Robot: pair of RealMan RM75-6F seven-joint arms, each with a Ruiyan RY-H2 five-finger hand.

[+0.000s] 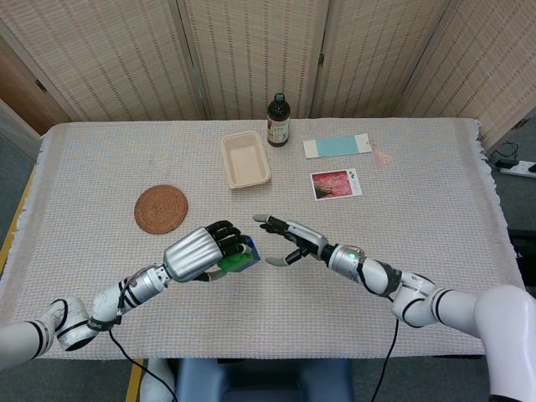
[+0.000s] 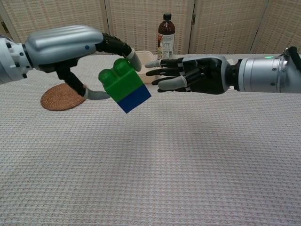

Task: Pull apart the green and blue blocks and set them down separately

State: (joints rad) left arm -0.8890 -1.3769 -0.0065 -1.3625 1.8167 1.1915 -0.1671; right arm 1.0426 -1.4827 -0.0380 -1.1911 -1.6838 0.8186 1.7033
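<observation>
The green block (image 2: 121, 79) and the blue block (image 2: 135, 99) are still joined, tilted, and held above the table. My left hand (image 2: 70, 47) grips the green part, seen from above as a silver hand (image 1: 198, 252) over the green block (image 1: 231, 263) and blue block (image 1: 249, 253). My right hand (image 2: 193, 75) is open with fingers spread, just right of the pair and a small gap away. In the head view that right hand (image 1: 286, 239) reaches in beside the blue block without touching it.
A woven coaster (image 1: 161, 208) lies at the left. A beige tray (image 1: 244, 158) and a dark bottle (image 1: 278, 121) stand behind. A blue card (image 1: 337, 146) and a red photo card (image 1: 336, 184) lie at the back right.
</observation>
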